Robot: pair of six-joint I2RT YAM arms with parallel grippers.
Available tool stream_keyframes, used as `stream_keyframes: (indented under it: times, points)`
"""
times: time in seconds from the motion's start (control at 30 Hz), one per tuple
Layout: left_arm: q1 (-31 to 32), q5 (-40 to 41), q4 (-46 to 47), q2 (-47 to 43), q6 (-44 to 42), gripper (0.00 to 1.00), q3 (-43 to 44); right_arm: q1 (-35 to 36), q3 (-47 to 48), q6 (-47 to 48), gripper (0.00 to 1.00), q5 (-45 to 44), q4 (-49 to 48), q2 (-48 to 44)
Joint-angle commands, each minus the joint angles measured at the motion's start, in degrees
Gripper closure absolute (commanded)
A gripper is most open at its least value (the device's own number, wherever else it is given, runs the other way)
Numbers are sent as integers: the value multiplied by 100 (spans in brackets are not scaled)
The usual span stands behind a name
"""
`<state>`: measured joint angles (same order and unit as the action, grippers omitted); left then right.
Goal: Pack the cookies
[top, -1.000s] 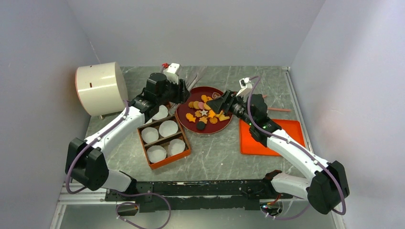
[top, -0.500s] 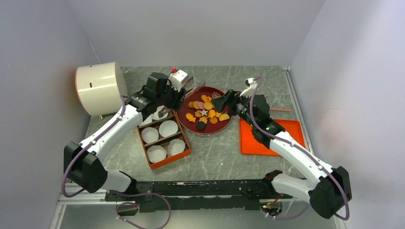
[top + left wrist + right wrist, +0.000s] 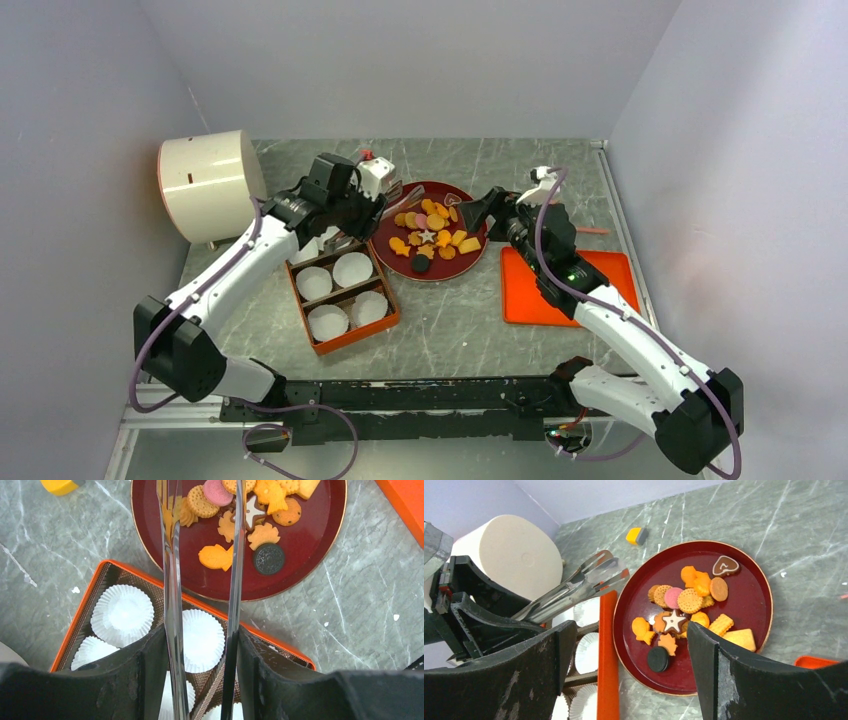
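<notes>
The cookies [image 3: 432,232] lie in a heap on a dark red plate [image 3: 388,252]; the right wrist view shows the pink one [image 3: 672,597], the white star [image 3: 672,621] and the dark round [image 3: 657,659]. My left gripper [image 3: 362,205] is shut on metal tongs [image 3: 170,580], whose two arms stand apart and reach over the plate's left part [image 3: 300,545]; their tips run out of the left wrist view. My right gripper [image 3: 481,212] is open and empty at the plate's right rim, with the cookies [image 3: 689,600] between its fingers in its own view.
An orange box [image 3: 345,343] with white paper cups [image 3: 352,268] sits left of the plate. A white drum [image 3: 208,185] stands at the back left. An orange tray [image 3: 570,290] lies on the right. A small yellow block [image 3: 636,535] lies behind the plate.
My right gripper has drawn back from over the plate to its right rim. My left gripper has swung the tongs down toward the plate's left side.
</notes>
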<state>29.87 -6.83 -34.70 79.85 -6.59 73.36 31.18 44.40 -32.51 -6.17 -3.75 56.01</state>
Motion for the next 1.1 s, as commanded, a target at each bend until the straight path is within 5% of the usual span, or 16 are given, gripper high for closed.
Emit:
stream_keyframes:
  times: [0.0,0.4,0.67,1.07]
  points:
    - [80,-70,-347,129,29,47,329,-15,-69,112,15,-288,-30,-173]
    - [505,674,-1174,1217,171,49,1142,-15,-215,207,14,-463,-46,-265]
    - [846,892,-1567,2016,291,50,2035,-28,-292,530,4,-1157,284,-605]
    - [1261,1563,-1965,2871,149,44,2979,-42,-345,812,2,-1614,651,-994]
